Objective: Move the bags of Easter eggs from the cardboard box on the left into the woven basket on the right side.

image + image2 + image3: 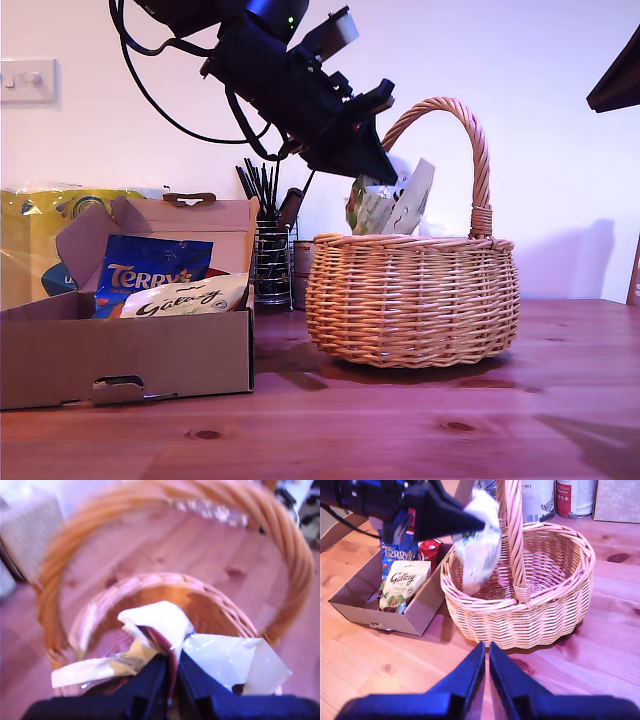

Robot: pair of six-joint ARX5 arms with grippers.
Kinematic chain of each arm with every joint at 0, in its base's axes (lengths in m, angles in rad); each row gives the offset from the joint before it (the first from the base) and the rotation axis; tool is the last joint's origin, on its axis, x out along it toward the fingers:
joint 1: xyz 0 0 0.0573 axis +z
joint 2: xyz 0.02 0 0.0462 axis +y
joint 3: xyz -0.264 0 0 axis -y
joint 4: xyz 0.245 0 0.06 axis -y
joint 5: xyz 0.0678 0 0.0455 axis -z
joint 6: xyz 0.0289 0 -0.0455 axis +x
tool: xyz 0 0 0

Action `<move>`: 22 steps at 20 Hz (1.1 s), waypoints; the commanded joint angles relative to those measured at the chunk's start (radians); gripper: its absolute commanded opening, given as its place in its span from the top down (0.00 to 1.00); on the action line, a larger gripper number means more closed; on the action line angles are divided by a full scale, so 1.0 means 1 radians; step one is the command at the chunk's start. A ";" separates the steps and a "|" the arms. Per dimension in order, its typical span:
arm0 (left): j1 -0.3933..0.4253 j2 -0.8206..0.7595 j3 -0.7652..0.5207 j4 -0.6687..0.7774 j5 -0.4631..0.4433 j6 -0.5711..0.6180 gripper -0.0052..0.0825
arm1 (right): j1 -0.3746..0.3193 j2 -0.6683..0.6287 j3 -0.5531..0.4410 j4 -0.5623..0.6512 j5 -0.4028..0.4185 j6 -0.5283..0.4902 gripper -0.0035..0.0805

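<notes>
Wooden counter (420,440) carries the cardboard box (125,365) and woven basket (412,298). My first end effector (172,677) grips the white-and-green bag (385,208) above the basket; my second end effector (486,652) is closed, empty. Lower the bag past the rim, clear of the handle (462,140), before releasing.

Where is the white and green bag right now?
The white and green bag hangs pinched in my first end effector above the woven basket, under its arched handle, right of the cardboard box in the exterior view.

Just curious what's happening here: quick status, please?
My first gripper shut on white and green bag, above woven basket. My second gripper shut, empty. Nothing blocking.
</notes>
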 commanded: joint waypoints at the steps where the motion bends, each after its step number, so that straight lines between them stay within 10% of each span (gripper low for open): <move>1: 0.000 0.010 -0.003 0.000 -0.014 -0.005 0.95 | 0.005 0.000 0.012 0.008 -0.006 0.003 0.97; 8: -0.011 0.009 -0.003 -0.066 -0.014 -0.005 0.59 | 0.005 0.000 0.012 0.011 -0.006 0.003 0.97; 11: -0.011 -0.009 -0.002 -0.068 -0.014 -0.004 0.63 | 0.005 0.000 0.012 0.011 -0.006 0.003 0.97; 15: -0.006 -0.080 0.012 -0.151 -0.016 0.005 0.97 | 0.005 0.000 0.012 0.011 -0.006 0.003 0.97; 22: 0.078 -0.219 -0.019 -0.409 -0.043 0.115 0.96 | 0.005 0.000 0.012 0.011 -0.006 0.003 0.97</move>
